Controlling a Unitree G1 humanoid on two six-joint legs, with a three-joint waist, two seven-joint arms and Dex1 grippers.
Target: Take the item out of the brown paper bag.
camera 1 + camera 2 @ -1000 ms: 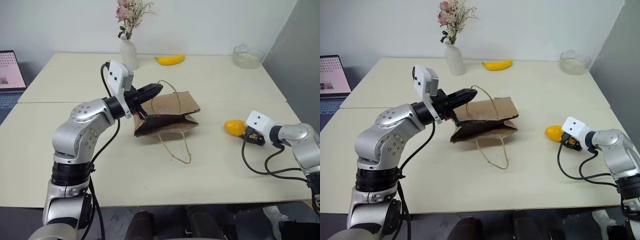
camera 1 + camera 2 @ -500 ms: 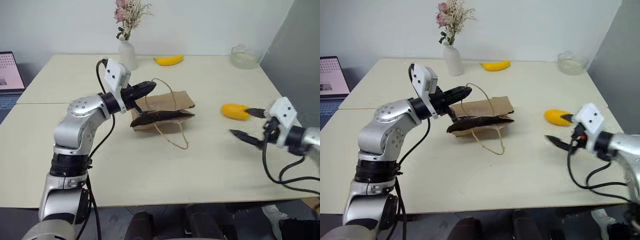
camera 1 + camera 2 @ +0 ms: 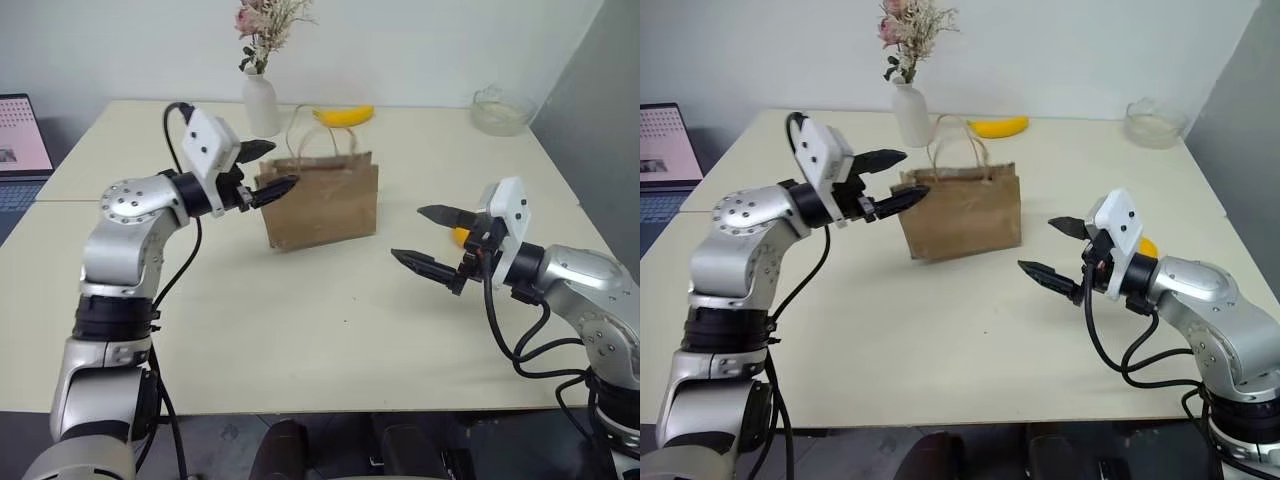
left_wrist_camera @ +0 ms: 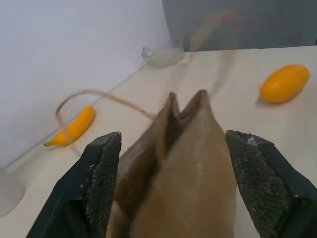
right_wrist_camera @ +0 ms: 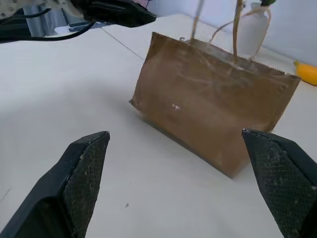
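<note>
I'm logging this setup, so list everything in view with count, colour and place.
bag: 1, brown, upright mid-table, handles up
item: 1, orange-yellow, on the table right of the bag, behind the right gripper
banana: 1, yellow, far side of the table behind the bag
vase: 1, white, holding dried flowers, far side, left of the banana
bowl: 1, clear glass, far right corner
laptop: 1, screen lit, off the table's left edge
table: 1, cream
left gripper: 1, black fingers, open at the bag's left top edge
right gripper: 1, black fingers, open, right of the bag, holding nothing
</note>
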